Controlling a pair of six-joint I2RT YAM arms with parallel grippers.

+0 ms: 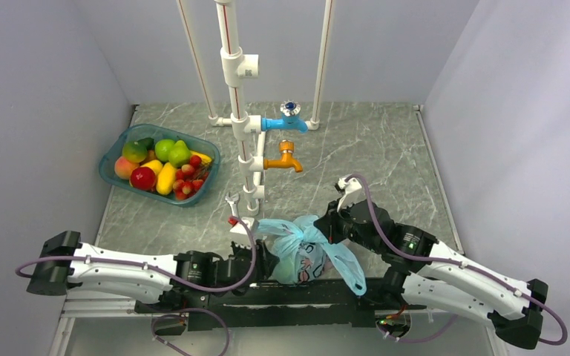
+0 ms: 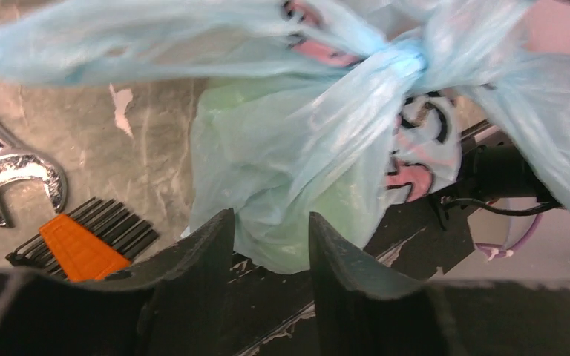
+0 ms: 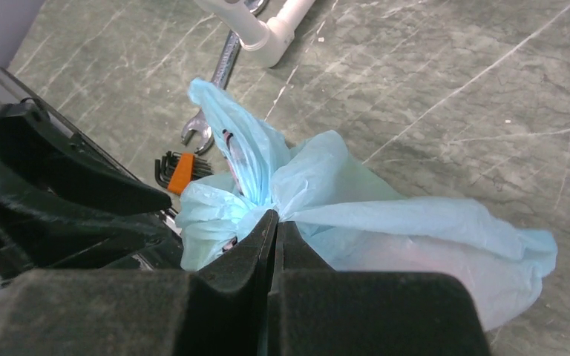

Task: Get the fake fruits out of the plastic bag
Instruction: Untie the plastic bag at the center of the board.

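Plastic bag (image 1: 304, 256) sits at the table's (image 1: 386, 156) near edge, between the two wrists, partly over the black base rail (image 1: 304, 295). Handles are tied in a knot (image 2: 408, 55). Fake fruits (image 2: 326, 200) are inside; only a pale green lump and a pinkish one show through the film, the rest is hidden.

Right gripper (image 3: 274, 220): fingers closed together, pinching film right at the tied neck. Left gripper (image 2: 271, 222): jaws apart, the bag's lower bulge sitting at the tips, not clamped.

Risks, my read:
- pulling from the neck cinches the knot tighter, so no opening
- thin film tears if both arms pull apart, and fruit rolls off the near edge
- left jaws closing on a glossy fruit through the film could squirt it sideways

Both arms lie low and folded along the near edge, wrists turned inward at the bag, left from the left, right angled in from the right.

Wrench (image 2: 7, 174) and hex key set (image 2: 82, 248) lie just beside the bag; teal basket (image 1: 105, 169) is well apart.
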